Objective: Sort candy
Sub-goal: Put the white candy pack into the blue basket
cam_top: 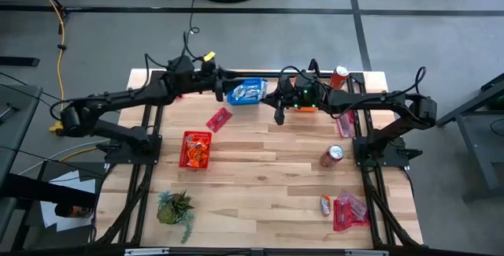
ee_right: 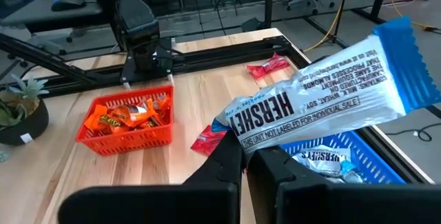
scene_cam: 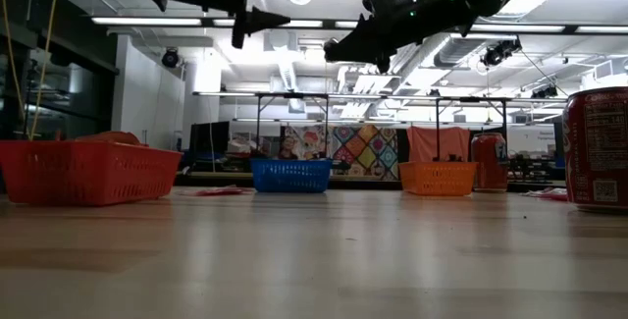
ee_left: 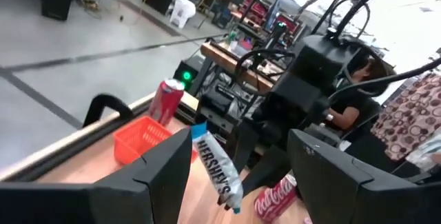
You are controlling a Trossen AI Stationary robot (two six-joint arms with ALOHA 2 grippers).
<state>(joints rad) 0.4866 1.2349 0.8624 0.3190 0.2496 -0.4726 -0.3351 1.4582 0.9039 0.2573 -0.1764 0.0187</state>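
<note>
Right claw (ee_right: 247,149), seen from its own wrist, is pinched tight on the end of a blue-and-white candy bar (ee_right: 324,107). The bar sticks out over the blue basket (ee_right: 362,156). That basket already has the same kind of candy in it, so I think this bar goes there. Farther off, the red basket (ee_right: 127,124) is full of orange candy (ee_right: 124,118). Two pieces of red candy (ee_right: 207,140) lie loose on the table (ee_right: 179,79), so the sorting is not done.

From the left wrist, the left claw (ee_left: 241,148) has its two fingers (ee_left: 162,172) wide apart and holds nothing. The bar hangs in front of it from the other arm. I cannot tell how near it is.

From high above, both arms reach to the far middle of the table and meet by the blue basket. The right arm covers most of the orange basket (cam_top: 305,108). More red candy (cam_top: 349,209) waits at the near right corner, beside a soda can (cam_top: 325,204).

From table height, the three baskets stand well apart in a row, one for each color. Both claws hang high above them, and the bar cannot be picked out here.
</note>
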